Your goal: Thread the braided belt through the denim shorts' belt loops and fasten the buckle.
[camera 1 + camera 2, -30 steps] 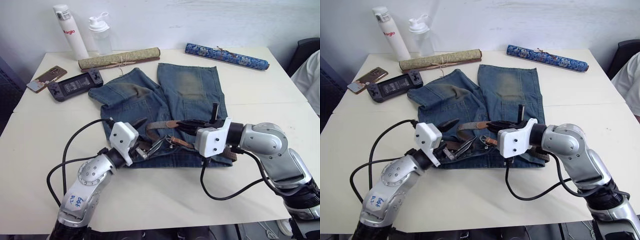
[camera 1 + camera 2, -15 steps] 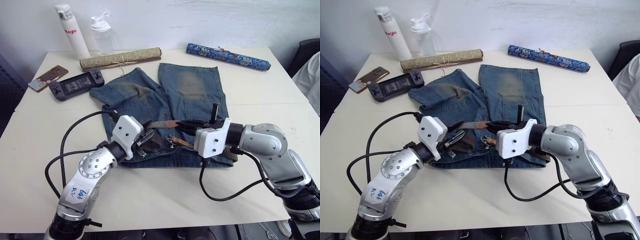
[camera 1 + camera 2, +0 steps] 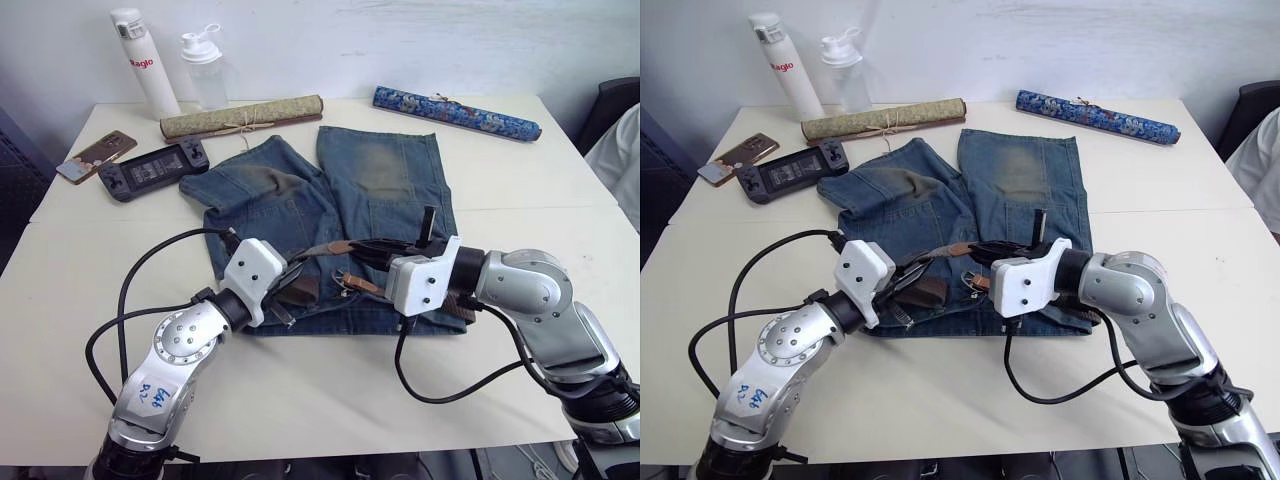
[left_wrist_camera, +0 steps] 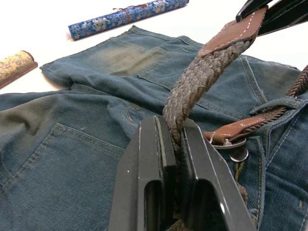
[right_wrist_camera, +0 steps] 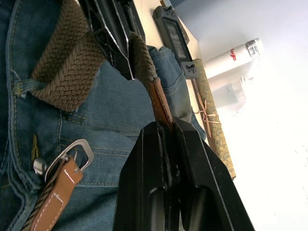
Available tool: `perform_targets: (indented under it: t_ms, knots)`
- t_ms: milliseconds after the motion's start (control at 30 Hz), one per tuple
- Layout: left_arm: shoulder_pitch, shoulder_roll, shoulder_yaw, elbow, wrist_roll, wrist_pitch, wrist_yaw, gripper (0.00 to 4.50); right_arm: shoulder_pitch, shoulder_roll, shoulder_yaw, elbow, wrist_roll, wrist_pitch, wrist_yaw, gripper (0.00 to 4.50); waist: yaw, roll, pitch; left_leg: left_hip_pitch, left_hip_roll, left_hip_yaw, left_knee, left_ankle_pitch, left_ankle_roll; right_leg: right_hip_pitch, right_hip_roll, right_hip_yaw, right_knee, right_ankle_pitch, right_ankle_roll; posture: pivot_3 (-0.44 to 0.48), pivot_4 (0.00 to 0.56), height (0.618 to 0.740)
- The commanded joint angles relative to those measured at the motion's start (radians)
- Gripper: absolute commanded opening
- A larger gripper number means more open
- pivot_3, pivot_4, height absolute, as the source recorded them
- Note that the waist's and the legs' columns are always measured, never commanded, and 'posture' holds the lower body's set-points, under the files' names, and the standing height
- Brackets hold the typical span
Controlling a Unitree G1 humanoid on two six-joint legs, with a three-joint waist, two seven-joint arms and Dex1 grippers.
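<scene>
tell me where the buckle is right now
The buckle lies on the waistband of the denim shorts, near the middle in the eye views, just below the strap stretched between the left end effector and right end effector.

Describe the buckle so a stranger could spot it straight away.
Start at the denim shorts spread in the middle of the table. Near their waistband, on the edge closest to the robot, the braided belt is held up between the two pincers. The buckle lies beneath it on the denim: a small silver metal frame on a tan leather tab.
</scene>
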Motion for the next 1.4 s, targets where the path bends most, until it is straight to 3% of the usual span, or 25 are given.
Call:
perform_targets:
  t_ms: [33,133,300,567,700,900,1400]
  knots:
    - [0.015,-0.041,0.035,-0.034,-0.028,0.021,0.022,0.01,0.016,0.040,-0.046,-0.065,0.033,0.118,-0.047,0.37,0.000,0.000,0.000,0.000,0.000,0.000,0.000,0.000,0.000,0.000,0.000,0.000,0.000,0.000,0.000,0.000,0.150,0.717]
    - [0.026,-0.066,0.063,-0.034,-0.049,0.057,0.033,0.00,0.041,0.055,-0.078,-0.103,0.083,0.232,-0.051,1.46,0.001,0.000,0.000,0.000,0.000,0.000,0.000,0.000,0.000,0.000,0.000,0.000,0.001,0.000,0.000,0.000,0.150,0.717]
    - [0.060,-0.108,0.172,-0.015,-0.124,0.130,0.057,0.00,0.136,0.010,-0.079,-0.151,0.057,0.272,-0.042,3.92,0.002,0.000,0.000,0.000,0.000,-0.001,0.000,0.000,0.000,0.000,0.000,-0.001,0.000,0.000,0.000,0.000,0.150,0.717]
    - [0.066,-0.106,0.235,-0.008,-0.182,0.177,0.044,0.00,0.074,0.212,0.049,-0.051,-0.034,0.424,-0.207,3.92,-0.002,0.000,0.000,-0.001,0.000,0.000,0.000,0.001,-0.002,-0.003,0.000,0.001,0.004,0.000,0.000,0.000,0.150,0.717]
    - [0.073,-0.103,0.224,-0.020,-0.183,0.180,0.047,0.00,0.058,0.283,0.069,-0.037,-0.026,0.514,-0.233,3.92,0.001,-0.001,0.000,-0.009,-0.001,0.000,0.002,0.003,0.000,-0.011,0.000,0.001,0.007,0.000,0.000,0.000,0.150,0.717]
    - [0.081,-0.112,0.219,-0.025,-0.187,0.175,0.054,0.00,0.078,0.265,0.134,-0.036,-0.065,0.588,-0.226,3.92,-0.001,-0.001,0.000,-0.009,-0.001,0.001,0.002,0.003,0.000,-0.012,0.000,0.002,0.008,0.000,0.000,0.000,0.150,0.717]
    - [0.103,-0.114,0.223,-0.022,-0.207,0.157,0.040,0.00,0.157,0.215,0.135,-0.045,-0.081,0.736,-0.239,3.92,0.004,-0.002,-0.001,-0.009,-0.002,0.001,0.002,0.003,0.000,-0.012,-0.001,0.002,0.008,0.000,0.000,0.000,0.150,0.717]
